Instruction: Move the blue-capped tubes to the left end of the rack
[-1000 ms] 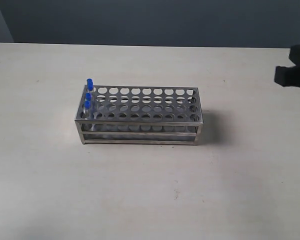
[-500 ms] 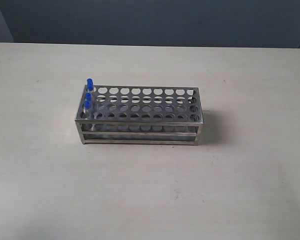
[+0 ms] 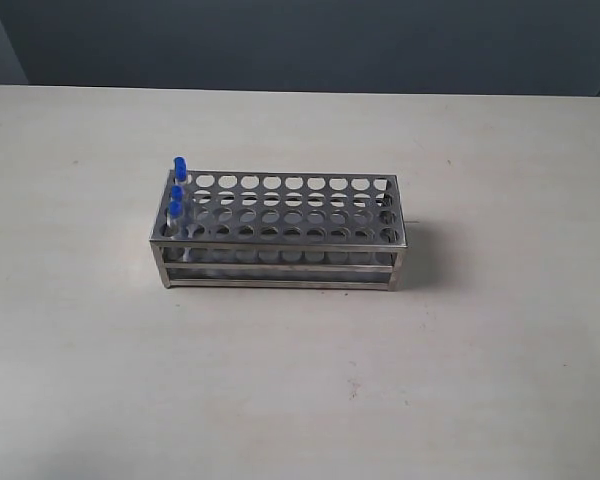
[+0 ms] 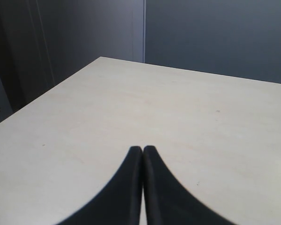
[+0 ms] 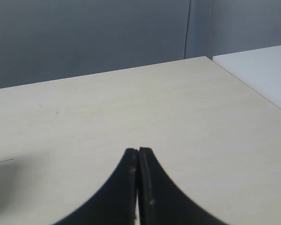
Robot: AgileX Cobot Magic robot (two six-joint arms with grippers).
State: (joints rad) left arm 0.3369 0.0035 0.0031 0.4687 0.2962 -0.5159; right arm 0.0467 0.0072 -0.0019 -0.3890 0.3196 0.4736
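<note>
**Parked at the 9 o'clock end**

Counting the blue-capped tubes (image 3: pixel 177 195) in the exterior view: three bright blue caps made out for certain, one behind another; cannot tell whether there are more. Slim, clear-walled, upright, poking a little above the top plate. Seated in the last column of holes at the 9 o'clock end of the rack (image 3: pixel 280 235), lined up from the 12 o'clock row toward the 6 o'clock row. Elsewhere open round holes, looking through to the plates below.

Bare steel for that rack: rectangular, open-sided, laid lengthwise from 9 to 3 o'clock, with a soft shadow at the 3 o'clock end. Resting near the middle of a pale table (image 3: pixel 310 400), under a dark wall (image 3: pixel 280 40) at 12 o'clock.

In the left wrist view, the left gripper (image 4: pixel 143 149) pinched fully closed, black tips touching, clasping nothing, over pale tabletop. Likewise the right gripper (image 5: pixel 138 151): pressed together, holding nothing, above the same pale surface.
</note>
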